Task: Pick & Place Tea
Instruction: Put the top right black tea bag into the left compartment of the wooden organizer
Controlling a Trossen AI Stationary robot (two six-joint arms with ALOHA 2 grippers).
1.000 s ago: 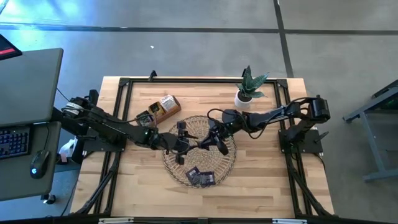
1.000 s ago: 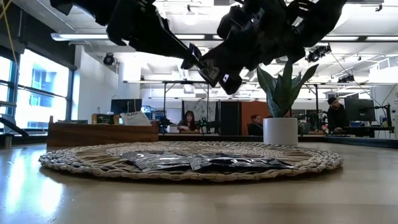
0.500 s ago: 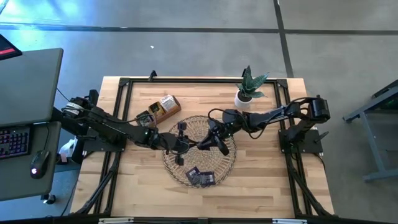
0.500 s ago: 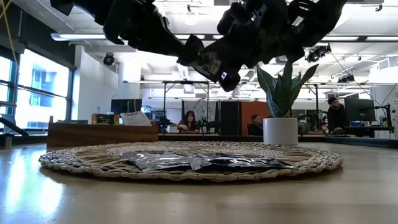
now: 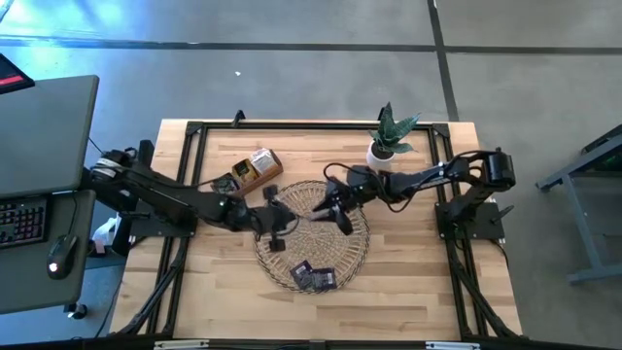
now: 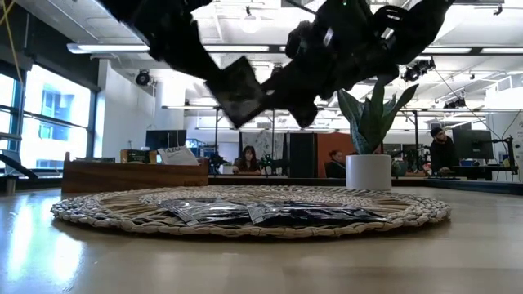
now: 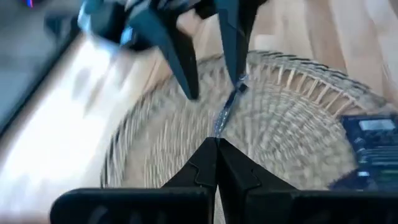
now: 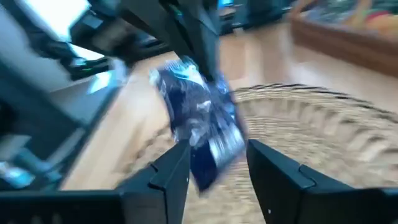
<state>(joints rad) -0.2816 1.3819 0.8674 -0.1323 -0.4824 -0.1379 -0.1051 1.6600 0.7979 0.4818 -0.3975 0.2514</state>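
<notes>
One dark sachet (image 8: 198,127) mid-handover above the woven tray (image 5: 352,261), held edge-on in the left end effector (image 7: 217,140), fingers clenched on it. Right end effector (image 8: 217,155) spread apart, fingers either side of the sachet but apparently let go. Both arms meeting over the tray centre in the high view; left end effector (image 5: 279,220), right end effector (image 5: 330,209).

Remaining in tray: small cluster of dark sachets (image 5: 313,276) near the front rim, lying flat; exact count not legible. Same pile visible low across the tray (image 6: 270,214).

Wooden box (image 5: 248,171) just beyond the tray on the left arm's side, already holding some packets; how many cannot be told.

Judgement: task partway; one sachet in transit, placement not yet done, several sachets left to move.
</notes>
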